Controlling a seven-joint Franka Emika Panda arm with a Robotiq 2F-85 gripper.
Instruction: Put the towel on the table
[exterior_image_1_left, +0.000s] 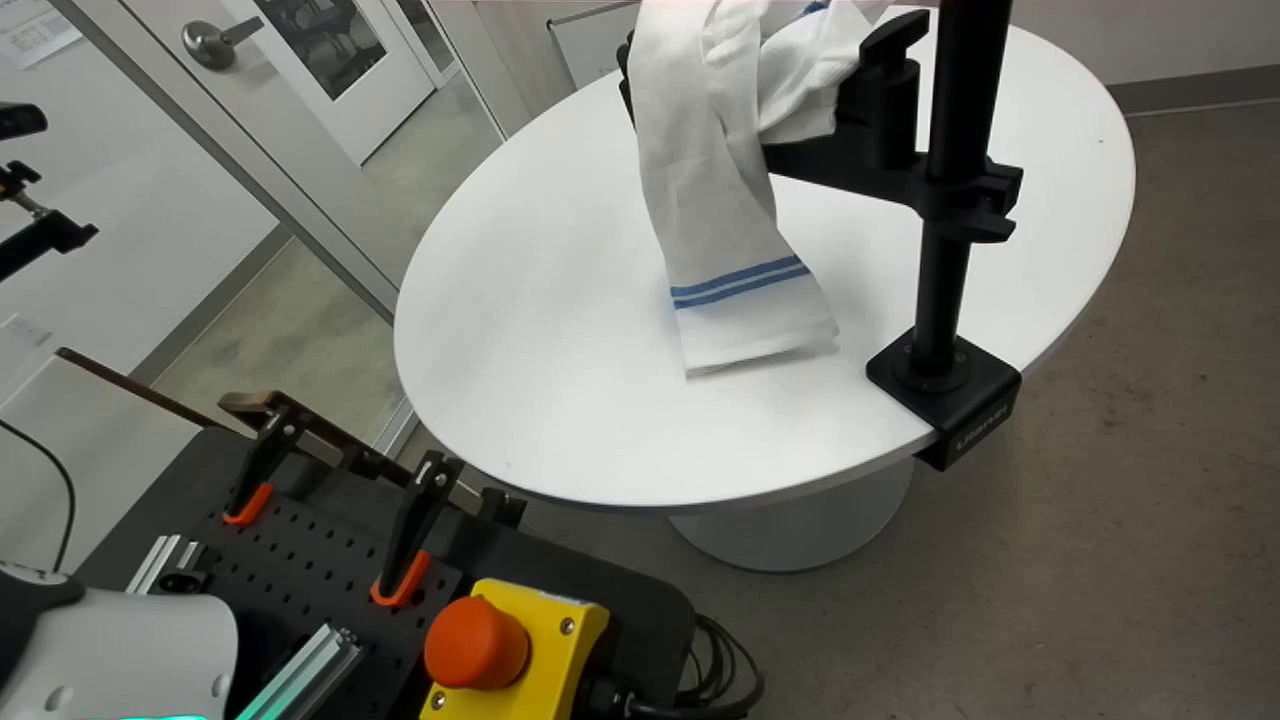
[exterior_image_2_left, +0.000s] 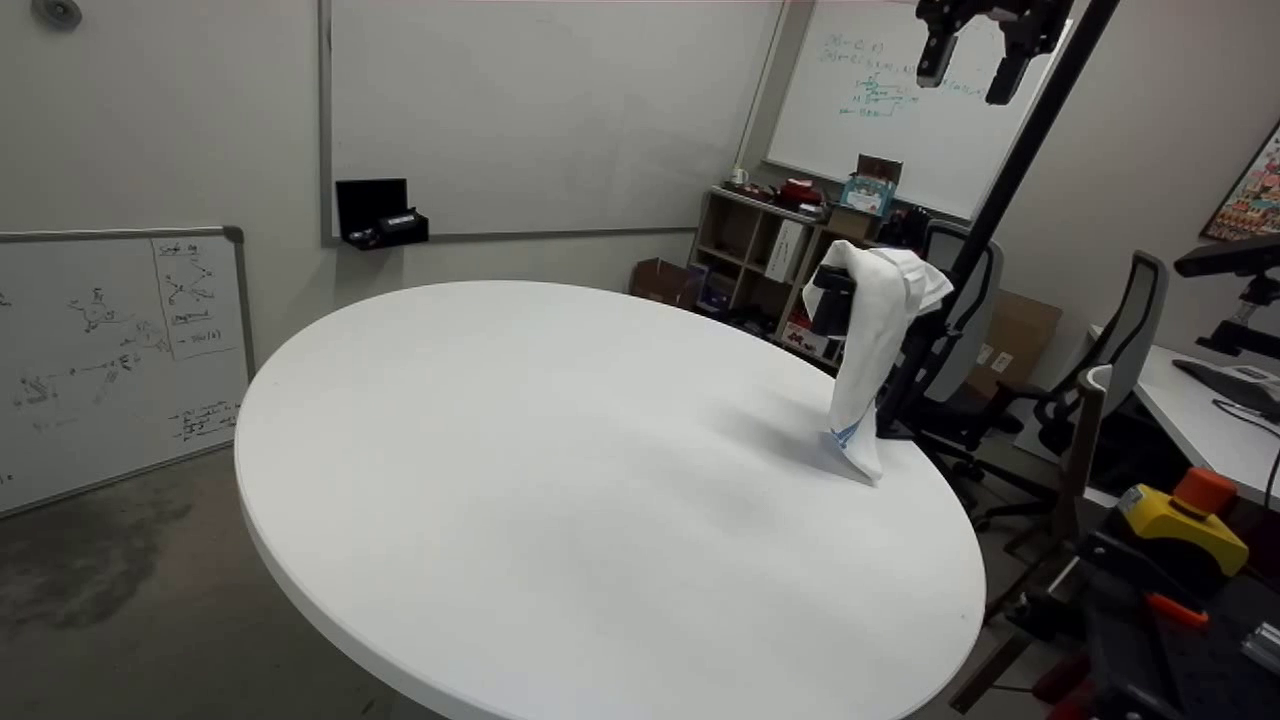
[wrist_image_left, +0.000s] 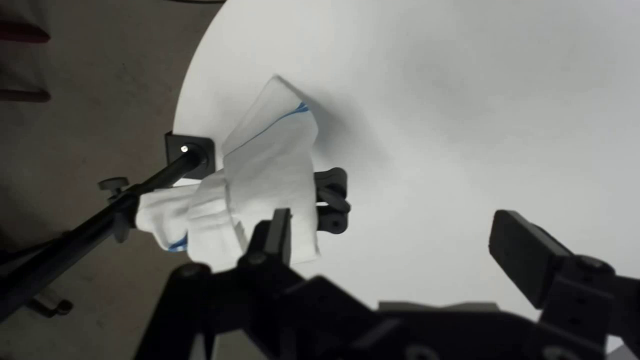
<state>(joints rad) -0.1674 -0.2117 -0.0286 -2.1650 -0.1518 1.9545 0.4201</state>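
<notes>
Towel (exterior_image_1_left: 715, 200), single, white with blue stripes: draped over a black bracket arm (exterior_image_1_left: 845, 168) above a round white table (exterior_image_1_left: 540, 330). Long axis steep, near upright; striped end points down, reaches the table surface and slants toward the lower right in an exterior view; in the wrist view the same end points to the top. A further patch of blue shows near the pole (exterior_image_1_left: 944, 285). Pole, black, carries the bracket arm; its square base (exterior_image_1_left: 950, 395) is clamped to the table's rim. Gripper (exterior_image_2_left: 967, 82), single, hangs above the table, well apart from the towel; two fingers (wrist_image_left: 525, 252) spread wide, released. Beside the table, a black work surface (exterior_image_1_left: 545, 560) bears two orange-ended clamps (exterior_image_1_left: 412, 515) and a yellow box (exterior_image_1_left: 555, 640) with a red-orange button (exterior_image_1_left: 475, 642). On the wall (exterior_image_2_left: 270, 130) behind, a large whiteboard (exterior_image_2_left: 550, 110).
</notes>
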